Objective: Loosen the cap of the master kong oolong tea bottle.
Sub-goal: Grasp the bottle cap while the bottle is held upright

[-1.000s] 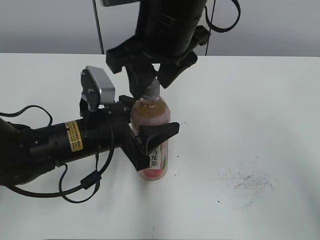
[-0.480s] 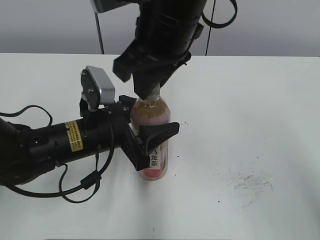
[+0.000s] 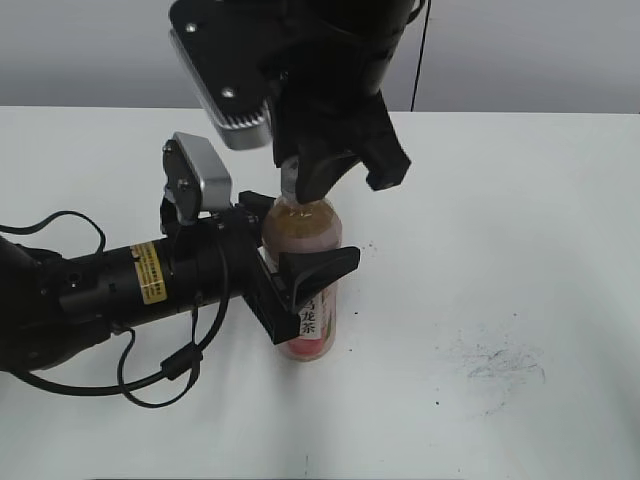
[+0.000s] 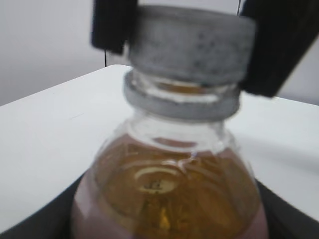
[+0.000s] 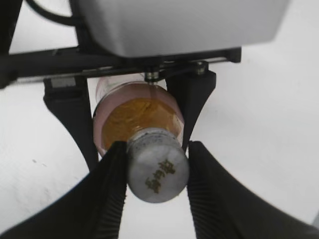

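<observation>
The master kong oolong tea bottle (image 3: 312, 318) stands upright on the white table, amber tea showing through its shoulder (image 4: 169, 189). My left gripper (image 3: 300, 266) comes in from the left and is shut on the bottle's upper body, one black finger (image 3: 325, 265) in front and one behind. My right gripper (image 5: 157, 149) hangs straight above and is shut on the grey-white cap (image 5: 157, 171), its ribbed pads (image 5: 107, 194) pressed on both sides. The left wrist view shows the cap (image 4: 192, 42) between those black fingers (image 4: 113, 25). In the exterior view the cap is mostly hidden.
The white table (image 3: 520, 230) carries dark scuff marks (image 3: 500, 365) at the right front. A black cable (image 3: 160, 372) loops under the left arm. A grey wall runs behind the table's far edge.
My right gripper has closed onto the cap and its wrist has turned about the bottle's axis, swinging its camera housing round to the front left. The left gripper and the bottle have stayed put.
</observation>
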`<action>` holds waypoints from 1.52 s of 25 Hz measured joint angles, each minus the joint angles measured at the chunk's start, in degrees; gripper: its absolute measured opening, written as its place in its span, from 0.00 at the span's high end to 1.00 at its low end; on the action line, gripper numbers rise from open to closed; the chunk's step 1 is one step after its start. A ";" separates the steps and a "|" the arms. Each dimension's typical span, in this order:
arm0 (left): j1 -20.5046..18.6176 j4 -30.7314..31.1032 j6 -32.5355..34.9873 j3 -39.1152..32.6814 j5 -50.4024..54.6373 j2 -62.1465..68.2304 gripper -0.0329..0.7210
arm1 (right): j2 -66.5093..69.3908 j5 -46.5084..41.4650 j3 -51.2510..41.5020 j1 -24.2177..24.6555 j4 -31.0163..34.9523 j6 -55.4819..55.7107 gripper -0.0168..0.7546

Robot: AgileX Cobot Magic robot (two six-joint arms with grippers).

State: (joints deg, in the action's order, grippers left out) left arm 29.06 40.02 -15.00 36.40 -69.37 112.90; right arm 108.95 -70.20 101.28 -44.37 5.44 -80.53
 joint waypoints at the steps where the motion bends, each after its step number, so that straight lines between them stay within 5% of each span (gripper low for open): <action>1: 0.00 0.00 0.05 0.00 0.00 0.00 0.37 | -0.05 0.00 0.00 0.00 0.19 -7.69 0.62; 10: 0.00 0.02 0.06 0.00 0.00 0.00 0.37 | -0.10 0.05 0.00 0.05 1.93 -56.00 0.62; 16: 0.00 0.07 0.06 0.00 0.00 0.00 0.37 | -0.10 0.10 0.00 0.16 2.25 -58.98 0.62; 19: 0.00 0.07 0.01 0.00 0.00 0.00 0.37 | -0.10 0.10 0.00 0.16 2.42 -48.08 0.57; 25: 0.00 -0.17 -0.06 0.00 0.00 0.00 0.37 | -0.10 0.17 0.00 0.02 2.16 -25.74 0.24; 38: 0.00 -0.17 -0.16 0.00 0.00 0.00 0.37 | -0.10 0.11 4.43 0.02 -1.55 54.84 0.27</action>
State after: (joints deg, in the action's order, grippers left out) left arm 29.06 39.84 -15.16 36.40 -69.37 112.90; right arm 108.84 -70.09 105.70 -44.35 3.89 -25.69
